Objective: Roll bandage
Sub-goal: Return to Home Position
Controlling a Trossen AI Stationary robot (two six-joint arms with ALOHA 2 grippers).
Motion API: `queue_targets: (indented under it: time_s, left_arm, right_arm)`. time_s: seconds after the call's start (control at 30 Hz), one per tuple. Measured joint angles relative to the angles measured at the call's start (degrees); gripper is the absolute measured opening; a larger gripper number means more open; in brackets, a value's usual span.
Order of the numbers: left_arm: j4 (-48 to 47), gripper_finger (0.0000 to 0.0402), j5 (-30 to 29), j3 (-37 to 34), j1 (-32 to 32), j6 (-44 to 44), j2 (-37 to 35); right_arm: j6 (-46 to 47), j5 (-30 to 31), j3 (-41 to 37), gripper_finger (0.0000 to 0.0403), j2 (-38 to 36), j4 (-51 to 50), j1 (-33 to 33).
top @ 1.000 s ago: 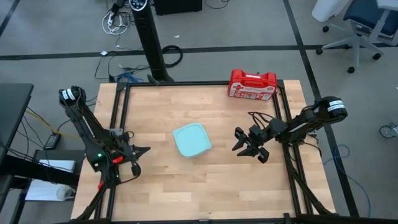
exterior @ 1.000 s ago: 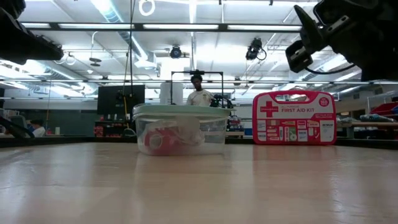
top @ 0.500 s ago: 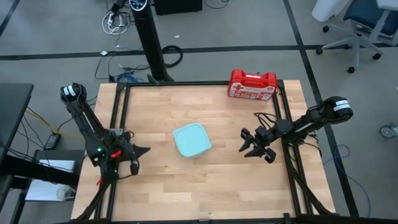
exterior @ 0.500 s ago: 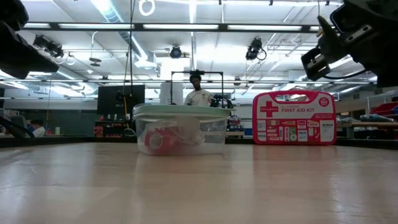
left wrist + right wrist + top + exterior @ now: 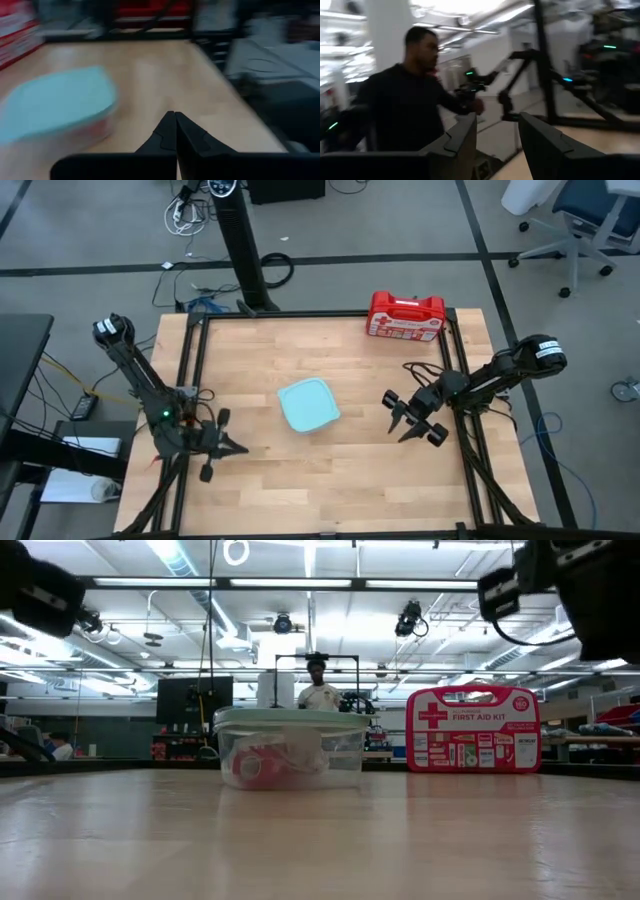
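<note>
Desk [image 5: 330, 480]: pale wood seen from above, with an arm at each side.
Left arm: at the desk's left edge. The left gripper [image 5: 235, 448] is over the near-left part, well apart from the container. Its wrist view shows the fingers [image 5: 167, 132] pressed together to a point.
Right arm: at the right edge. The right gripper [image 5: 400, 418] is over the desk's right part, its fingers [image 5: 457, 137] spread and holding nothing.
First-aid case [image 5: 405, 316]: red, standing upright at the far edge.
Food container [image 5: 308, 405]: a clear tub with a pale teal lid on, near the middle, touched by neither gripper.
Bandage [image 5: 247, 766]: red, showing through the container's wall.
Step in hand: probably parking both arms, since the packing looks finished.
Doing it well: raise each gripper before swinging it back, and keep both wide of the container and case so nothing gets nudged.
</note>
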Motion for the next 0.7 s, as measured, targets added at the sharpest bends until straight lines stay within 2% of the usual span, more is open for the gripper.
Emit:
queue_targets:
  time_s: [0.17,0.33,0.5,0.7]
  left_arm:
    - [10.42,0.0000,16.82,-1.58,5.59,10.49,0.02]
    - [18.06,0.0000,31.69,-4.99,11.09,10.76,-1.05]
    - [30.27,0.0000,41.15,-12.71,16.28,8.93,-2.47]
    - [28.57,0.0000,45.68,-13.36,20.96,6.22,-2.89]
  right_arm:
    - [-1.72,-6.83,1.82,0.0148,0.00,-0.13,0.26]
    - [-1.78,-7.03,1.87,0.0148,0.00,-0.68,0.26]
    - [-1.75,-6.99,1.87,0.0148,0.00,-0.78,0.26]
    - [-1.75,-6.89,1.95,0.0148,0.00,-0.73,0.26]
